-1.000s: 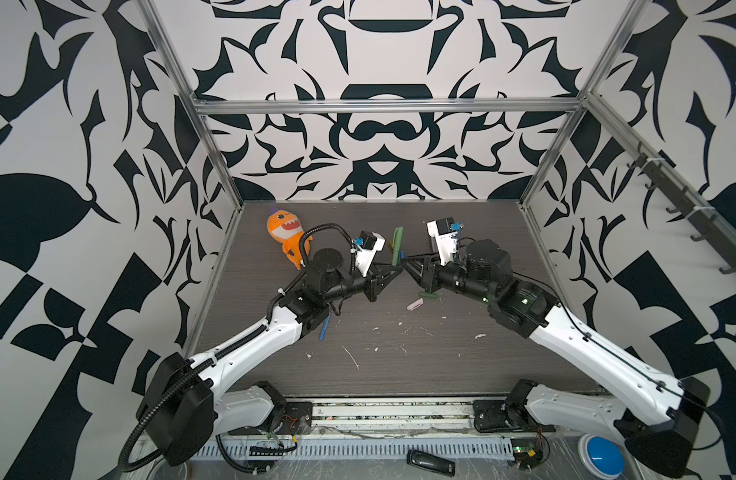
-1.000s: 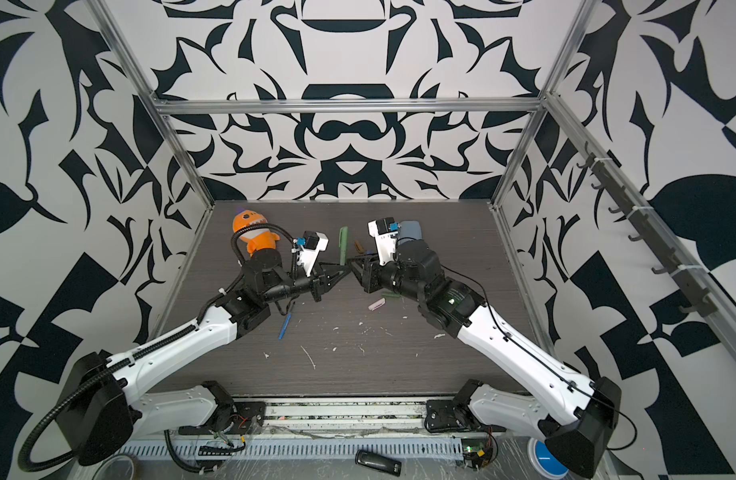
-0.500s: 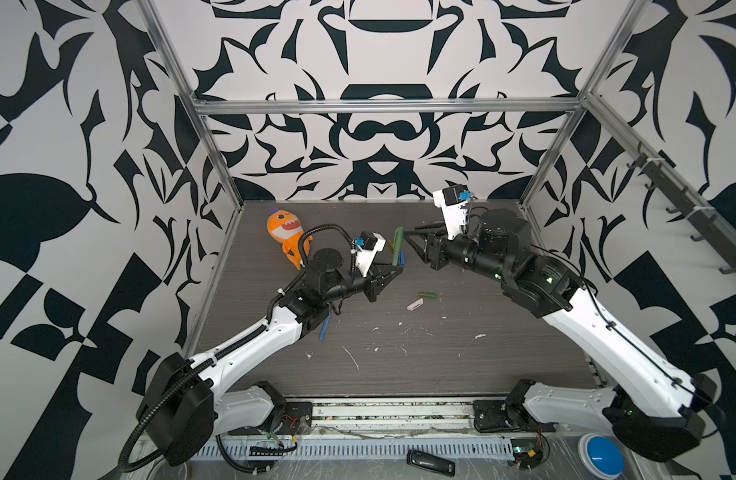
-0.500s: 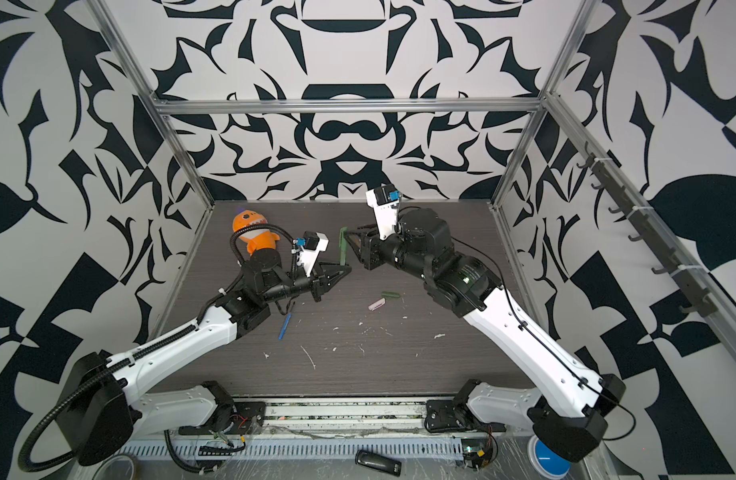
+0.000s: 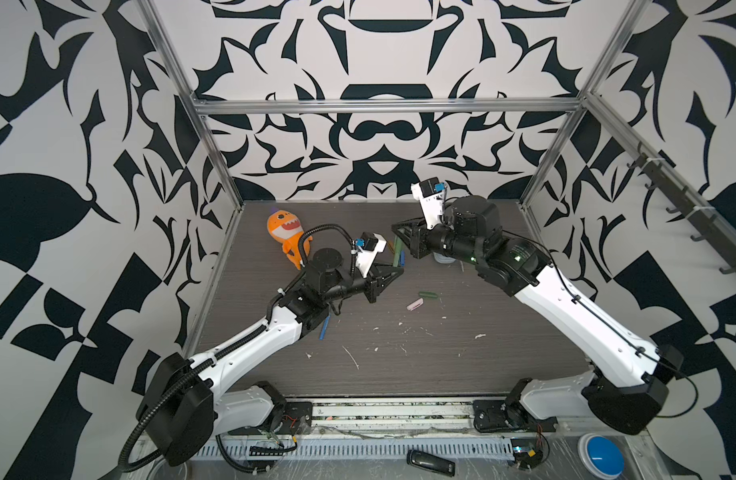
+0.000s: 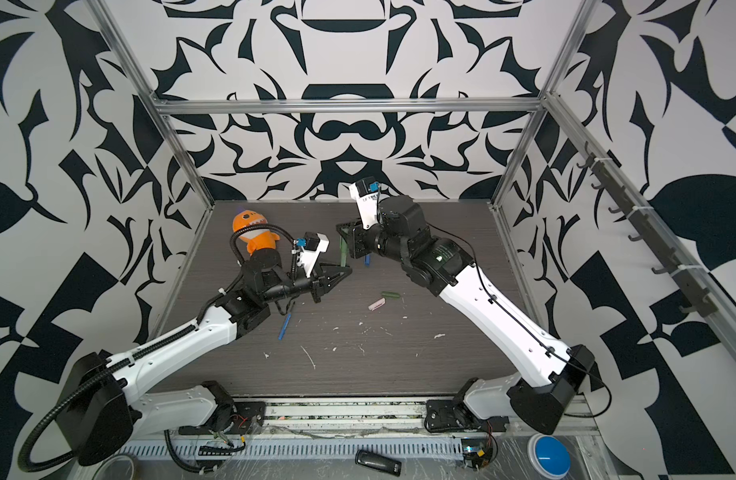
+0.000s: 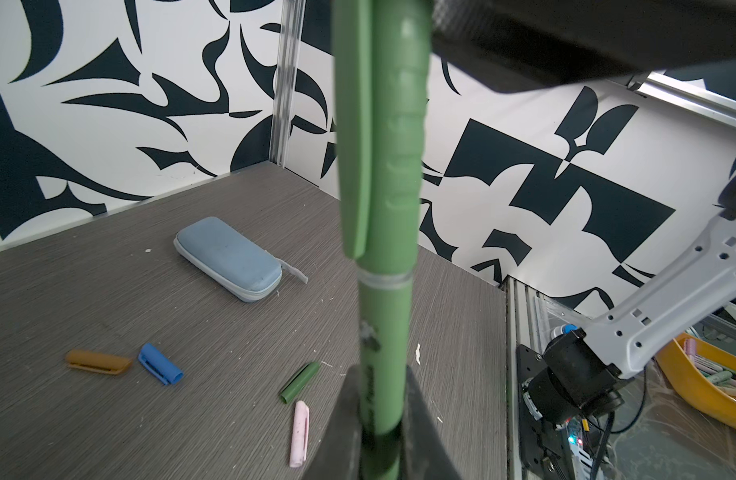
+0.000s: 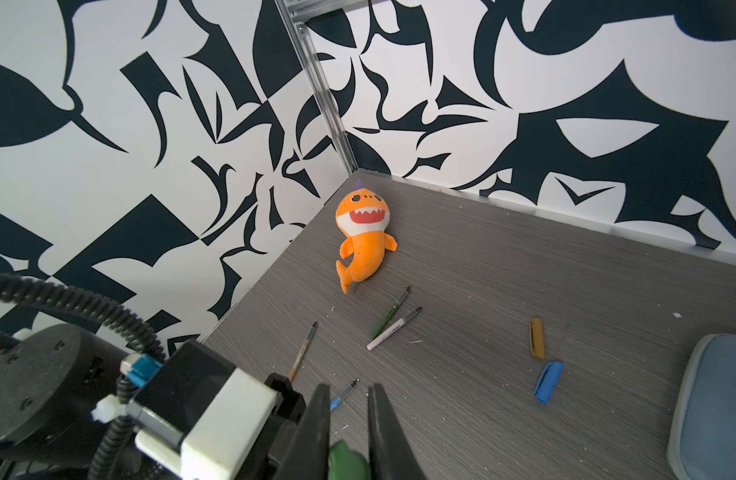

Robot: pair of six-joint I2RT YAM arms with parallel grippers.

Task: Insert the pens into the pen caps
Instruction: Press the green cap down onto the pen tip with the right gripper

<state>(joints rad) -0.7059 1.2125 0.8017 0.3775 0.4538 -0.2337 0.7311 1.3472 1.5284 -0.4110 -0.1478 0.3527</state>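
Standing nearly upright just above the middle of both top views, a green pen (image 5: 396, 253) wears its green cap (image 7: 399, 124), clip included, on the upper end. The left gripper (image 5: 393, 271) is clamped on the pen's bare lower barrel; the left wrist view shows its fingers (image 7: 345, 419) pressed to either side. The right gripper (image 5: 399, 238) reaches in from the right at the pen's top. Its jaws are drawn together, and in the right wrist view a rounded green end sits between them, apparently the tip of the cap.

Below and right of the pair, near the centre of the frame, a second green cap (image 5: 429, 295) and a pale pink cap (image 5: 414, 305) lie on the dark wood-grain table (image 5: 399, 365), near each other but apart. A blue cap (image 5: 403, 258) lies just behind the held pen, and the left wrist view shows an orange-brown cap (image 7: 98, 362) just beside it. A blue pen (image 5: 324, 328) lies left of centre, partly under the left arm.

The right wrist view shows three more loose pens on the table. A dark green pen (image 8: 389, 313) and a white-pink pen (image 8: 393, 328) lie close side by side, and an orange-brown pen (image 8: 303, 351) lies apart from them. An orange shark plush (image 5: 285, 237) rests at the table's upper left. A pale blue case (image 7: 229, 259) is mostly hidden under the right arm in the top views.
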